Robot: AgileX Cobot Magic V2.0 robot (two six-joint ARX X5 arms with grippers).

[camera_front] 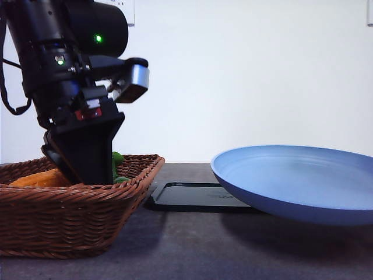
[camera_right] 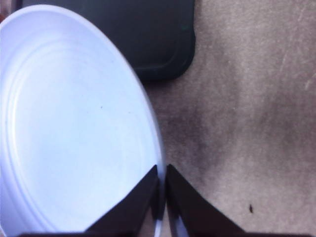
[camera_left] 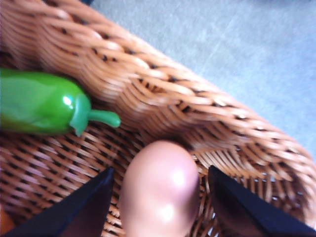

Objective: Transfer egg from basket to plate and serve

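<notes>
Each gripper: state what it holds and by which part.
Right gripper pinches the plate by its rim. Left gripper straddles the egg in the basket, open, holding nothing yet.

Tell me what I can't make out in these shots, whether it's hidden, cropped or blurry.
- Front view: the left claw's tips and the egg, hidden behind the basket rim.
- Front view: the plate runs off the right edge, so the right claw's grip there is cropped out.
- Left wrist view: the egg is blurred and cut by the bottom edge; whether the fingers touch it is unclear.
- Right wrist view: the plate's left side is cropped.
</notes>
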